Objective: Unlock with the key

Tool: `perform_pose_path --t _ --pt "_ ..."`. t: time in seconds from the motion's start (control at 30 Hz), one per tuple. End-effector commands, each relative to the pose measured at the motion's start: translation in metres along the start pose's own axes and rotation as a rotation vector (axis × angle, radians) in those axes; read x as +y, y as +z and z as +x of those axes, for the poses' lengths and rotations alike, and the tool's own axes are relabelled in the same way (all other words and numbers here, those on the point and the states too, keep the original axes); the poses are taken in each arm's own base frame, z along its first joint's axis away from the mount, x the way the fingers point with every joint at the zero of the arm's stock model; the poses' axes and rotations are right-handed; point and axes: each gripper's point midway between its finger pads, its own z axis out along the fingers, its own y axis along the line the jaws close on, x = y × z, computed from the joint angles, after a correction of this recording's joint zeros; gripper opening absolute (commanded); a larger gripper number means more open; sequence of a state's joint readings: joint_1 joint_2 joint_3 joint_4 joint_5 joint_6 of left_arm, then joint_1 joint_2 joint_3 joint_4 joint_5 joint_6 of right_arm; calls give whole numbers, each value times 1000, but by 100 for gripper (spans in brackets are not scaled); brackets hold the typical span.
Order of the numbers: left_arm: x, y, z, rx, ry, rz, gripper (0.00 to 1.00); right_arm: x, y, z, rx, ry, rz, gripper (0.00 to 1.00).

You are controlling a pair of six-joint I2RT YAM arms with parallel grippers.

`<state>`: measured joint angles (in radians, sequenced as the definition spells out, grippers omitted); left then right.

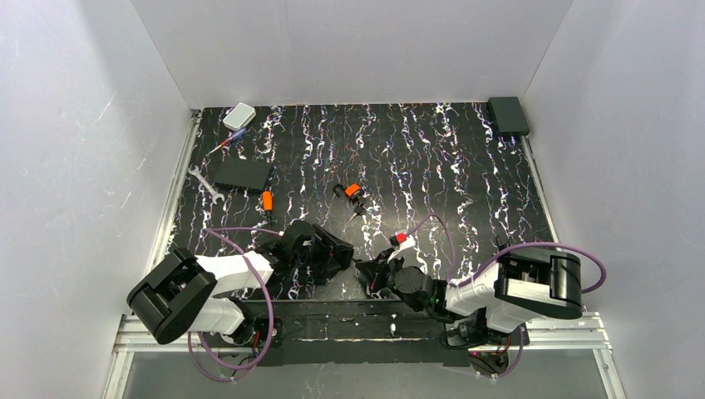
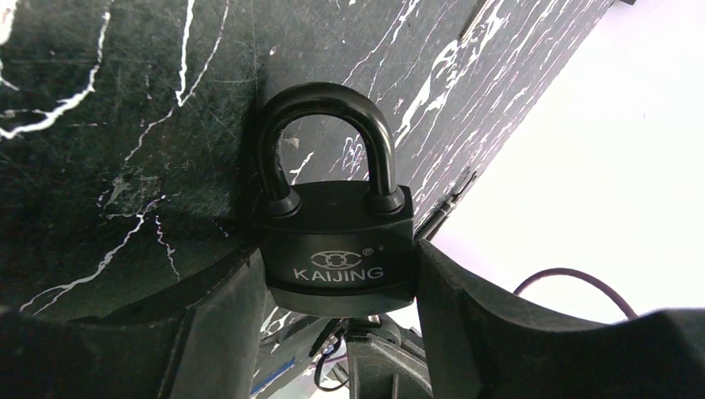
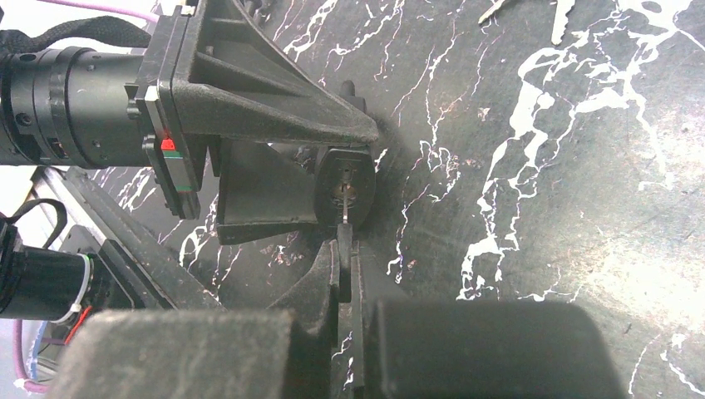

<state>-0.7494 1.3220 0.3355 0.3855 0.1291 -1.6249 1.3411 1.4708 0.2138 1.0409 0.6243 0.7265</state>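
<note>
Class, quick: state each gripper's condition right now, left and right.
Left gripper: closed on the padlock.
Right gripper: closed on the key.

White-and-black left arm (image 1: 218, 274) and right arm (image 1: 478, 293), purple cables (image 1: 544, 248), black jaws, possibly a red indicator (image 3: 168, 144).

Top camera looks down from behind the near edge over the whole table (image 1: 432, 150); both wrist cameras sit close on the padlock (image 2: 337, 241), left facing its front, right its keyhole end
</note>
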Motion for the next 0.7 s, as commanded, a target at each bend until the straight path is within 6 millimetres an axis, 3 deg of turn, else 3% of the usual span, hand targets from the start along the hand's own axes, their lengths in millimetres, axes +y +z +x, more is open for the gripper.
perform_pose_path --t 0.0,0.47,0.67 --pt "-3 -8 26 113 23 7 0 17 14 -26 -87 52 -22 1" --pt "-6 -7 35 166 66 11 0 54 3 -26 -39 14 -222 1" --pt "-8 -5 38 183 75 12 0 53 5 -28 -31 21 -209 1"
